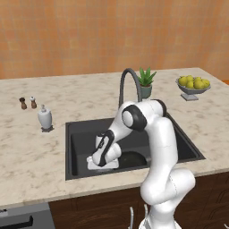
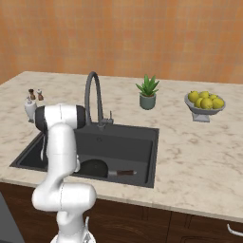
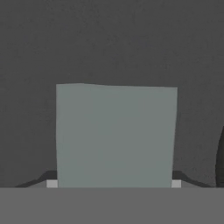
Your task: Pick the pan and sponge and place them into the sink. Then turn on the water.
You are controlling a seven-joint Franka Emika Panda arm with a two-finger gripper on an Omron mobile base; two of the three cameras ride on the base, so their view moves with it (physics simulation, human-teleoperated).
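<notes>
Your pincer (image 3: 113,183) sits low in the sink (image 1: 76,129), w/ the sponge (image 3: 116,135) btwn its wide jaws; pan (image 2: 95,167) beside.

Orange wall (image 1: 67,36) behind a beige marble counter (image 1: 27,147), dark cabinets (image 2: 190,225) below.

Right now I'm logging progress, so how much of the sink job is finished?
The pan already lies in the sink. The sponge sits between the gripper's fingers, low over the sink floor; whether it is still gripped or just released, I cannot tell. No water runs from the faucet yet, so that remains.
</notes>
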